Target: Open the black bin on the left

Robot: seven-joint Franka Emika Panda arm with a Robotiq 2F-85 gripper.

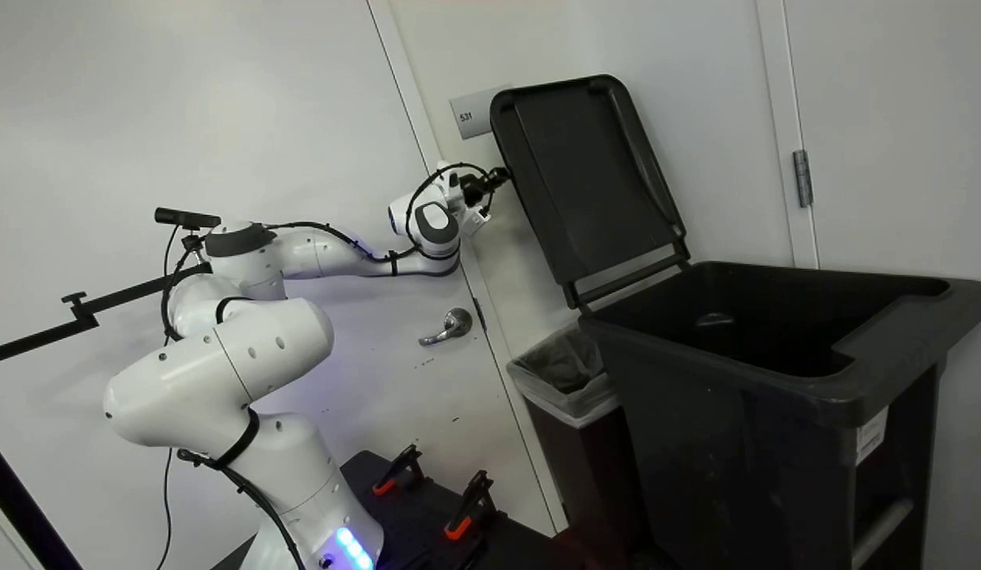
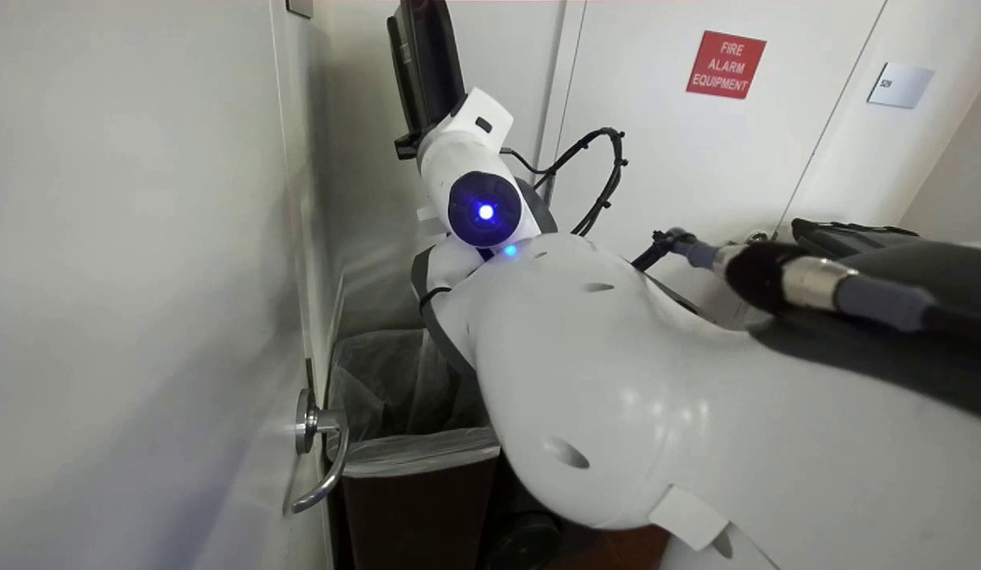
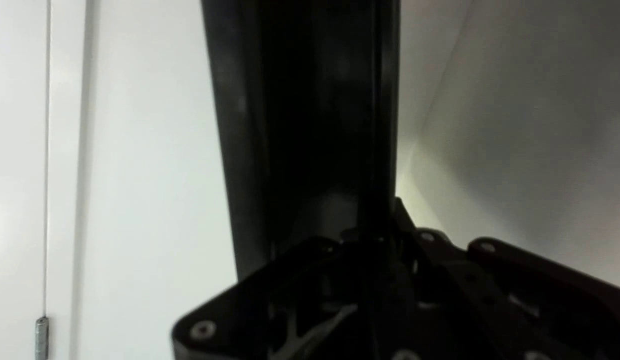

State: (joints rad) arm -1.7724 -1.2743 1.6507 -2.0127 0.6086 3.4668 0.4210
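- In an exterior view, we have the hand [image 1: 501, 176] meeting the side edge of the lid [image 1: 593, 174], which stands roughly upright, most of it beyond the hand.
- Our black bin [image 1: 735, 443] sits lower than the hand and past the lid; its top is uncovered, and its bottom is cut off.
- We judge the opening swing to be nearly done. The next move, we think, calls for easing the lid past its balance point, away from the black bin, before loosening the grip; freed too soon, it might drop back over the top.
- In an exterior view, the arm [image 2: 617, 380] hides much of the hand; the lid, rising above the hand, is cut off, and we cannot pick out the body of the black bin. The trash can [image 2: 423, 507] sits well below the hand.
- In the wrist view, the fingers [image 3: 430, 250] come narrow and close together around the lid's edge, so we take it to be pinched. Dark on dark and blurred, the contact itself is hard to make out.
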